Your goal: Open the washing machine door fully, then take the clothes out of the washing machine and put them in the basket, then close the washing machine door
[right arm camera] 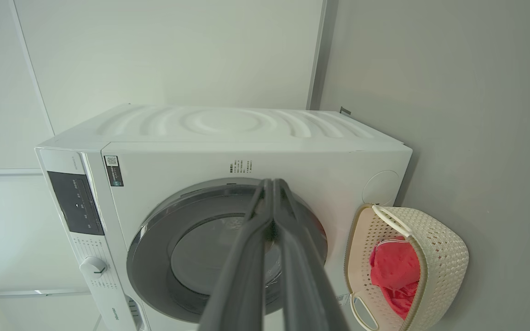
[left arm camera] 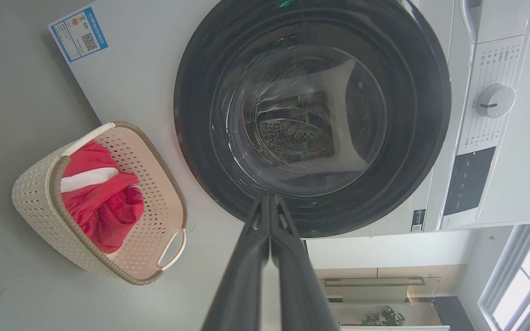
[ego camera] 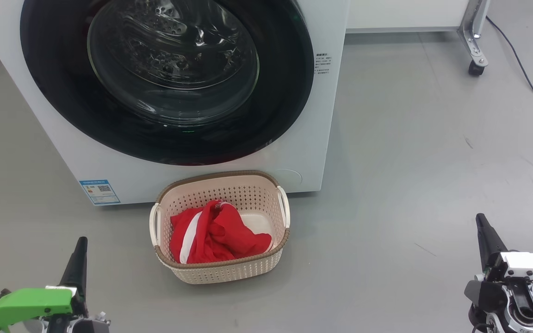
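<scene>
So you're looking at the washing machine door [ego camera: 167, 69] sitting flush against the washing machine [ego camera: 326, 115]. The clothes [ego camera: 215, 233] are lying bunched up inside the basket [ego camera: 229, 273], which is standing on the floor [ego camera: 410, 175] just in front of the machine, below the door. To me the whole job is looking pretty much done.

Both sets of fingers are hovering well apart from everything. The left fingers [ego camera: 77, 263] are pressing together with nothing between them, and the right fingers [ego camera: 487, 238] are doing the same, empty.

If you're going back in for anything, here's how I'm guessing stuff is going to behave:

- **Clothes:** The red knit is looking soft, light and floppy, so it's going to drape and stretch rather than lift as one piece. I'd be pinching the raised fold at the top of the heap near the white stripe, not a loose edge.
- **Basket:** It's looking like thin, light plastic, so it's probably skidding on that smooth floor if you're nudging it. The white side handles are the spot to grab.
- **Door:** It's rigid and glossy, so fingers are likely slipping on the black rim. I'm not making out a handle recess from here.
</scene>
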Controlling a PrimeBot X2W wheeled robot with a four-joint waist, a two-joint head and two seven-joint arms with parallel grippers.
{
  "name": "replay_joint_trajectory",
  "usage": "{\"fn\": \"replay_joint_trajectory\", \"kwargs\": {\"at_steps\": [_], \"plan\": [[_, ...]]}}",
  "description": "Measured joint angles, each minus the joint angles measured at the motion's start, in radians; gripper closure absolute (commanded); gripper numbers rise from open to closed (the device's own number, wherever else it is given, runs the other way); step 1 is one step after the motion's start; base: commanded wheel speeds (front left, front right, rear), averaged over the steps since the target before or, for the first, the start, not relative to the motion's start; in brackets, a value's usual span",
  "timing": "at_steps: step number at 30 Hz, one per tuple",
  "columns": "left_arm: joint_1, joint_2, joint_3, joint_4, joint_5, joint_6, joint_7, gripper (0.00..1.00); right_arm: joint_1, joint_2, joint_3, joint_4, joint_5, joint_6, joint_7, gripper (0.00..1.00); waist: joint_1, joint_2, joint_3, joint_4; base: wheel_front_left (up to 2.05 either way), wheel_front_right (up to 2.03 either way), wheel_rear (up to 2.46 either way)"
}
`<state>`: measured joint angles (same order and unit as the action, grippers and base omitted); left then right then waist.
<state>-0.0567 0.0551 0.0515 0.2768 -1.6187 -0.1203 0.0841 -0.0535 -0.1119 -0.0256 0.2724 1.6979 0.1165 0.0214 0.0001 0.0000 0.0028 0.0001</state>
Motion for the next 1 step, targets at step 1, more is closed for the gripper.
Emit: {"fn": "replay_joint_trajectory", "kwargs": {"at_steps": [1], "plan": [[0.0, 0.0, 0.0, 0.0, 0.0, 0.0, 0.0, 1.0, 0.0, 0.0, 0.0, 0.0, 0.0, 0.0, 0.0, 1.0, 0.0, 0.0, 0.0, 0.0, 0.0, 0.0, 0.0]]}}
